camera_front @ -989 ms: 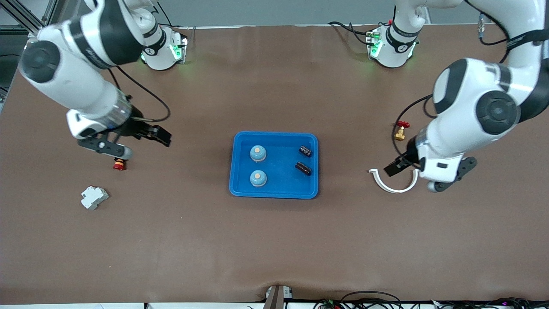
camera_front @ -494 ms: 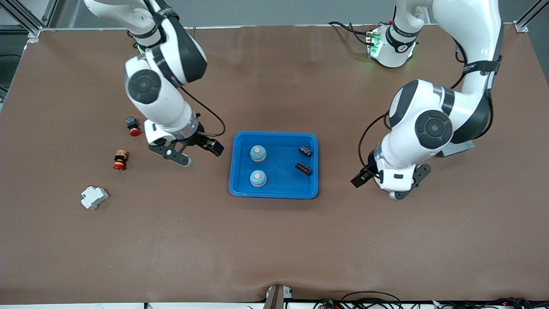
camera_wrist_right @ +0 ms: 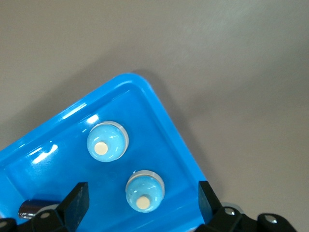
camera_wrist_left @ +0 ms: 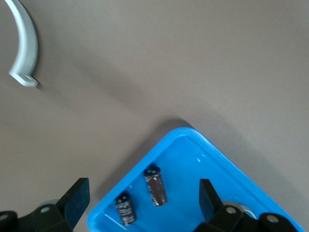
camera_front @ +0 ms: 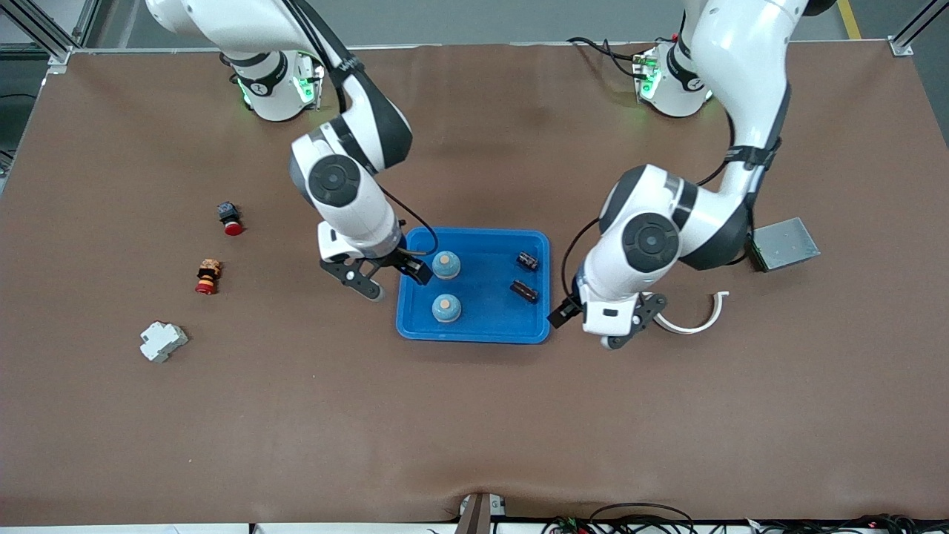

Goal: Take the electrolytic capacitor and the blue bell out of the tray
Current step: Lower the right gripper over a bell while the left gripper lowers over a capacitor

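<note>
A blue tray (camera_front: 474,332) sits in the middle of the brown tabletop (camera_front: 474,430) and holds all four task things. Two dark capacitors lie on their sides at the end of the tray toward the left arm: the farther capacitor (camera_front: 528,260) is short in the front view, its long axis running slantwise; the nearer capacitor (camera_front: 524,291) lies with its long axis on a diagonal too, one end toward the tray's middle, the other toward the nearer corner. Two blue bells stand upright, cream-white buttons pointing up, at the end toward the right arm: the farther bell (camera_front: 445,265) and the nearer bell (camera_front: 446,308).

The right pincer (camera_front: 388,276) hangs open and empty over the tray's rim at the right arm's end, the farther bell just beside one fingertip and the nearer bell close below it. In the right wrist view both bells (camera_wrist_right: 107,142) (camera_wrist_right: 144,191) show between its spread fingers (camera_wrist_right: 76,204).

The left pincer (camera_front: 586,320) hangs open and empty over the tabletop just outside the tray's nearer corner at the left arm's end. Its wrist view shows both capacitors (camera_wrist_left: 155,186) (camera_wrist_left: 124,209) between its fingers (camera_wrist_left: 77,199), inside the tray corner (camera_wrist_left: 183,134).

A white curved clip (camera_front: 693,317) lies beside the left pincer, toward the left arm's end. A grey metal box (camera_front: 786,243) lies farther off. Toward the right arm's end lie two red-capped buttons (camera_front: 230,218) (camera_front: 208,276) and a white breaker (camera_front: 162,340).
</note>
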Motion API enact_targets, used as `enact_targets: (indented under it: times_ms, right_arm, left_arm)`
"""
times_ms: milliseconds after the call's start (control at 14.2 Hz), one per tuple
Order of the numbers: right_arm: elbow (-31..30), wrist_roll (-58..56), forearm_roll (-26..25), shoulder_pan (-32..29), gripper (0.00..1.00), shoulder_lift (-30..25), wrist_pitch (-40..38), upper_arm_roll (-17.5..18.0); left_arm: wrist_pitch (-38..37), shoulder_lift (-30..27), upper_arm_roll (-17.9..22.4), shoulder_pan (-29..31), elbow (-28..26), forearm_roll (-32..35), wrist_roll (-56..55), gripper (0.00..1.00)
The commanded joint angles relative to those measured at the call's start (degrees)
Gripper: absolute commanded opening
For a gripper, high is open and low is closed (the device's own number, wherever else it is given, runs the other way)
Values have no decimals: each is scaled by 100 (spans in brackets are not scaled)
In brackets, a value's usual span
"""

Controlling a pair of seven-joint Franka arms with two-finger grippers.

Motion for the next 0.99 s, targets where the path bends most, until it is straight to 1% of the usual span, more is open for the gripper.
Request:
enact_targets:
  times_ms: [0,212,353,636,918]
  right_arm:
    - [872,535,-217,176,100,773,-80,-78]
    - [1330,606,-253,229,100,1284,-71,-95]
    - [1550,615,-262,229,100,1530,-71,-104]
    - [1840,650,-271,229,100,1838,-71,-122]
    - [1990,703,-279,229,100,2058,-36,-148]
  left_arm:
    - [272,302,53,-173,196,-45,-433,100]
    - [598,479,53,-270,196,-45,-838,100]
    - [695,584,53,-279,187,-54,-1128,100]
    - [836,751,79,-464,196,-27,-1761,100]
    - [871,883,79,-525,196,-36,-1911,100]
